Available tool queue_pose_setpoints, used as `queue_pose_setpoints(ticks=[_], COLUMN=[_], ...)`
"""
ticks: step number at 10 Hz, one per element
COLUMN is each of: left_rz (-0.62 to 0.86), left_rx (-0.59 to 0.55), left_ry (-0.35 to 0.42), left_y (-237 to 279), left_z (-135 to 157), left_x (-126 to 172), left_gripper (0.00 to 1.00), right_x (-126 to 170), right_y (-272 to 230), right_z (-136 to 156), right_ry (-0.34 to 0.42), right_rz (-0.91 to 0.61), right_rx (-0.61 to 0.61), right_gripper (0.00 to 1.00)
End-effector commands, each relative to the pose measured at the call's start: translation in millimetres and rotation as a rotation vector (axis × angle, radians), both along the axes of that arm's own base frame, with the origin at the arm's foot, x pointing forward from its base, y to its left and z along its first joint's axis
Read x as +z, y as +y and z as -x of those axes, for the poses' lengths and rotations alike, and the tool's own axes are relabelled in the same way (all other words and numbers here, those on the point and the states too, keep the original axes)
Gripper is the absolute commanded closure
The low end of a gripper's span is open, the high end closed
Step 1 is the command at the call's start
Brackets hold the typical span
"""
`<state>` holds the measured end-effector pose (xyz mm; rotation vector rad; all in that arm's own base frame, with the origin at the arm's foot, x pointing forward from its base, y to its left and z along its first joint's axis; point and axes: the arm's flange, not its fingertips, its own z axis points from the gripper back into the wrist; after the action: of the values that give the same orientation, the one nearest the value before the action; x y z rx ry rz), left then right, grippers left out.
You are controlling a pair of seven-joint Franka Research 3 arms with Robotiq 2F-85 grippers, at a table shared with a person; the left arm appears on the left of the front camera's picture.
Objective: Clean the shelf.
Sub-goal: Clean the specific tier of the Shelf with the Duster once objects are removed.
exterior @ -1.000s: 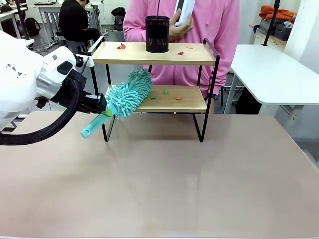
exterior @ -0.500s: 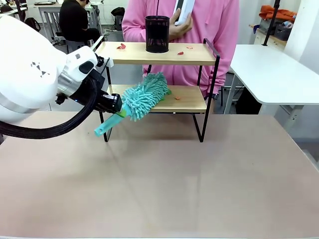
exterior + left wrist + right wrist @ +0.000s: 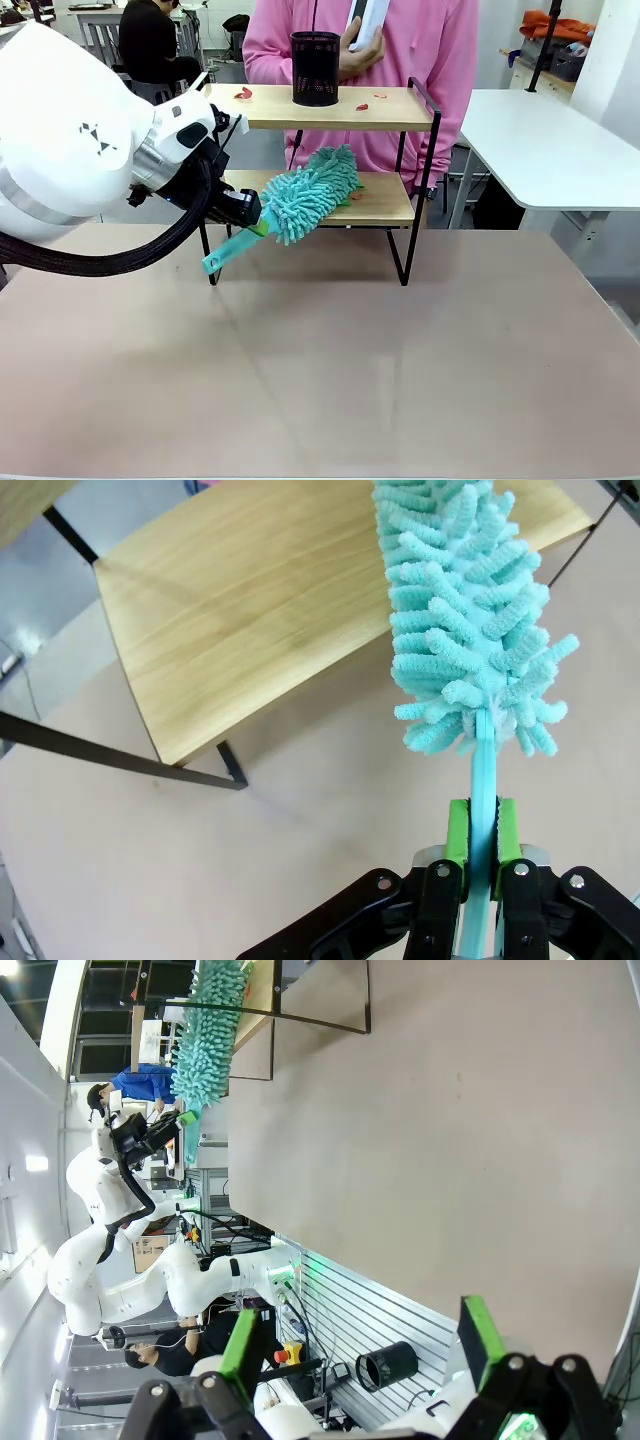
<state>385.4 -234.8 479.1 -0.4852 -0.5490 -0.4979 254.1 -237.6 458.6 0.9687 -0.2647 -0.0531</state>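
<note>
Left wrist view: left gripper [image 3: 481, 830] clenched on the handle of the teal duster [image 3: 462, 610], fluffy head just ahead of the jaws over the lower board of the shelf [image 3: 250, 610] (red scraps [image 3: 243, 93] on its top board); right wrist view: right gripper [image 3: 358, 1345] released, jaws wide, shelf far ahead.

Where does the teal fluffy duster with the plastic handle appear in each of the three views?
Front view: teal fluffy duster left of centre, at the shelf's lower board.
Left wrist view: duster upper right.
Right wrist view: duster top left, sideways.
Shared landmark: light wooden shelf with black frame.
</note>
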Motion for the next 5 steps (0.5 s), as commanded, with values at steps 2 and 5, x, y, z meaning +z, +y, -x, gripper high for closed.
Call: queue_pose_setpoints(ticks=[2, 5], left_rz=[0.007, -0.062], left_rx=[-0.118, -0.198], left_ry=[-0.015, -0.016], left_y=[-4.7, -11.5], left_z=[-3.3, 0.7], left_x=[5.8, 1.3], left_gripper=[0.88, 0.88], right_x=[1.9, 1.9], right_y=[-2.1, -2.1], right_z=[0.7, 0.7], right_ry=[-0.017, -0.017], right_rz=[0.007, 0.007], right_rx=[0.020, 0.020], right_gripper=[0.00, 0.00])
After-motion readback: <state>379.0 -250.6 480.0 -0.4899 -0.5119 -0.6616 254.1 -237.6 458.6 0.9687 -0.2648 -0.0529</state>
